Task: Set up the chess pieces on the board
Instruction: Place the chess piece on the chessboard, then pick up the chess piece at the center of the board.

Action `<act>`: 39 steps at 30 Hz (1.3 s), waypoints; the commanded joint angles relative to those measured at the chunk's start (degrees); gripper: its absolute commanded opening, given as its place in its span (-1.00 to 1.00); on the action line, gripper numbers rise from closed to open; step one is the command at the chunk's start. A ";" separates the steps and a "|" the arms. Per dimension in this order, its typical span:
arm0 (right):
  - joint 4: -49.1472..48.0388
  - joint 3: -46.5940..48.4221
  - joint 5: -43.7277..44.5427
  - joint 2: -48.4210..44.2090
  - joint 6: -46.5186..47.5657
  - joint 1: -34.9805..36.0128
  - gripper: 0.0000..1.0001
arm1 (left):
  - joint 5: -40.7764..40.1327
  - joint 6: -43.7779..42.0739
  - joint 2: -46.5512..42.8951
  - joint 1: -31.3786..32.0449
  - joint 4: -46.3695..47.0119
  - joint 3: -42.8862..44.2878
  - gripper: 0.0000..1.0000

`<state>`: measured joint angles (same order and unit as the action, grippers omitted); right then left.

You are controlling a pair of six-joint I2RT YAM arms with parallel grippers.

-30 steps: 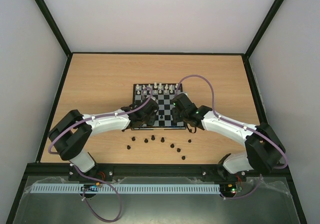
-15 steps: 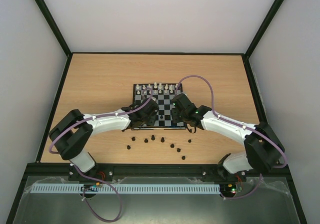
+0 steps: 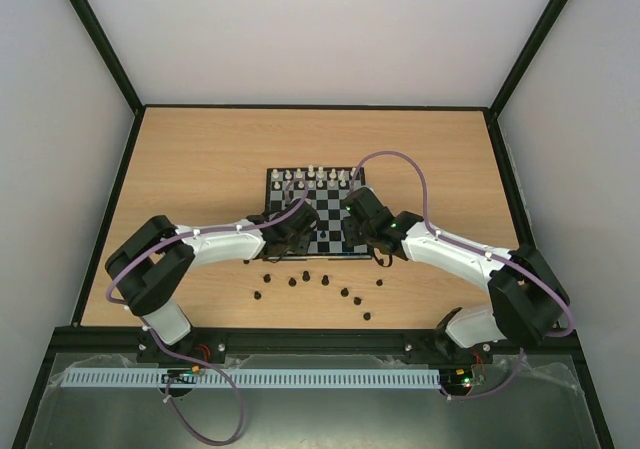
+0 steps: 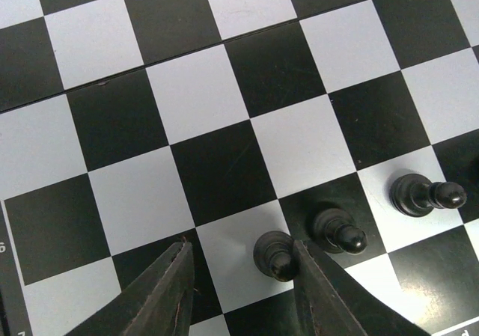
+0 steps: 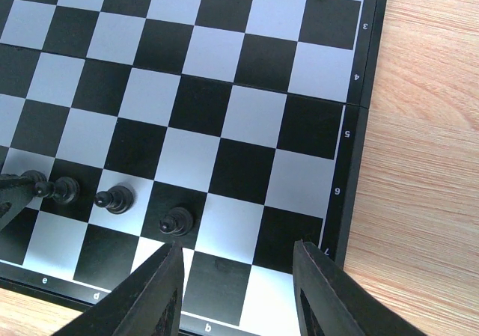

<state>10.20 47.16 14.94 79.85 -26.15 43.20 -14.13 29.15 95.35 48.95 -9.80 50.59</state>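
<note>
Left wrist: three chess pieces [image 4: 338, 231] upright, in row along board [image 4: 194, 96] edge.

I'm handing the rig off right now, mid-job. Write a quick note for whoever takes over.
Left gripper: open, low over the near side of the board, with a black pawn between its fingers, not gripped.
Right gripper: open and empty, over the board's near right corner.
Done: four black pawns stand side by side in the second row from the near edge. White pieces line the far edge.
Left: about nine black pieces lie loose on the table in front of the board. They need placing.
</note>
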 commanded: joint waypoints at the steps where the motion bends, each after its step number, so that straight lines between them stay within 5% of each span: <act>1: 1.08 -0.21 -0.33 -0.80 -0.13 -0.13 -0.19 | -1.84 0.53 0.36 -0.05 -1.49 0.39 -0.22; 28: 0.82 -0.15 -0.05 -0.95 -0.13 -0.13 -0.18 | -1.07 0.31 -7.87 -0.03 -1.86 -1.64 -0.21; 39: -2.87 -2.41 -0.91 -1.36 -1.61 -0.14 -0.04 | -1.53 -1.30 -12.04 -0.23 5.55 -6.03 -0.10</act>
<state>9.23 46.57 14.46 79.53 -26.24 43.20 -15.03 28.71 85.19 48.88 -8.05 46.28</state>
